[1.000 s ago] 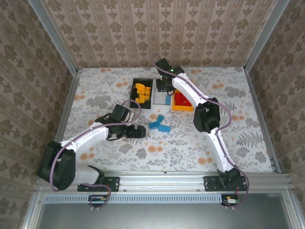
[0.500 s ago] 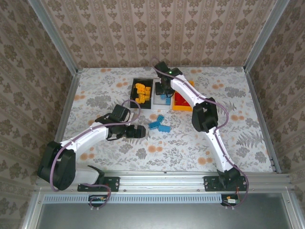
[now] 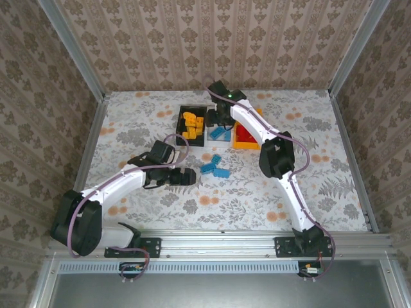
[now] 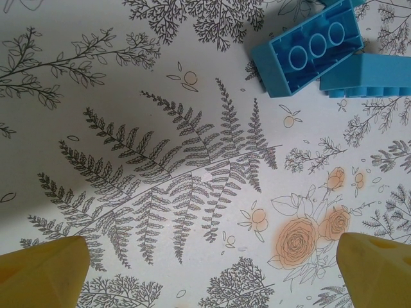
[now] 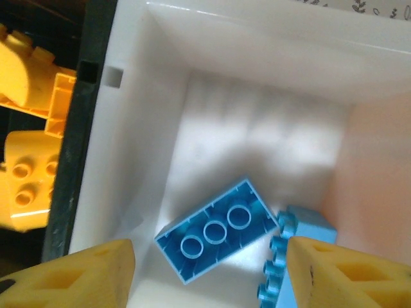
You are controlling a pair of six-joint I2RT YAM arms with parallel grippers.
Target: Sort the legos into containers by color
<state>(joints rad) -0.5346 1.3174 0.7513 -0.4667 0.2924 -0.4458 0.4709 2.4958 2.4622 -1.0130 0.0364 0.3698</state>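
From above, the left arm (image 3: pixel 122 184) runs low from its base at the lower left toward the middle of the flowered surface (image 3: pixel 148 122). Its left hand (image 3: pixel 187 178) points right. The loose blue legos (image 3: pixel 215 167) lie in a small cluster just right of that hand, apart from it. The right arm (image 3: pixel 292 192) climbs from the lower right, folds at the elbow and reaches up and left. Its right hand (image 3: pixel 220 120) points down over the white bin (image 3: pixel 212 140). That bin sits in the upper middle, between the black bin (image 3: pixel 182 111), which holds orange-yellow legos (image 3: pixel 191 123), and the orange-yellow bin (image 3: pixel 246 146), which holds red legos (image 3: pixel 244 133).

In the left wrist view, the left hand (image 4: pixel 209 279) has its yellow fingertips (image 4: pixel 45 273) in the bottom corners. They are spread wide over bare surface, holding and touching nothing. Two of the loose blue legos (image 4: pixel 308 54) lie at the upper right, one hollow side up, the other against its right end.

In the right wrist view, the right hand (image 5: pixel 209 276) looks straight down into the white bin (image 5: pixel 257 58). Its fingertips (image 5: pixel 83 276) stand apart and grip nothing. Two blue legos (image 5: pixel 218 231) lie on the bin floor between them in the frame, one hollow side up. The black bin (image 5: pixel 87 128) and its orange-yellow legos (image 5: pixel 26 173) are at the left edge.
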